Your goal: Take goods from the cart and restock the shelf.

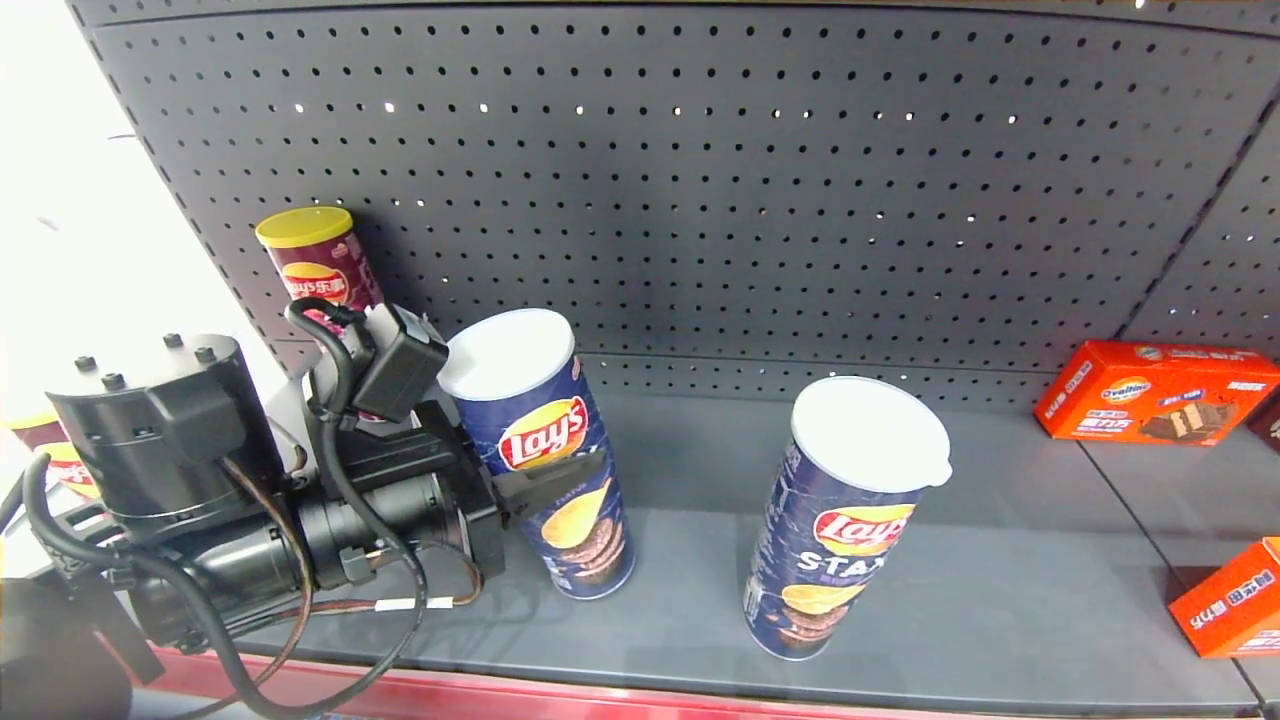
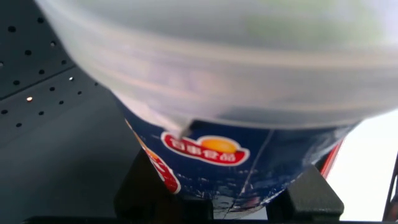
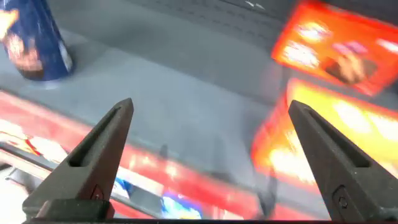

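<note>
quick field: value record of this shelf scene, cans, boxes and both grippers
left gripper: jaws clamped on left can, mid-height
left can: blue, white lid, upright, base at shelf level
right can: blue, white lid, standing free on shelf, apart from left can
maroon can: yellow lid, at the pegboard behind the left arm
boxes: two orange, one at the back, one nearer the front, at the shelf's right end
right gripper: jaws open, empty, over the shelf's front edge
shelf: grey deck, red front edge
</note>
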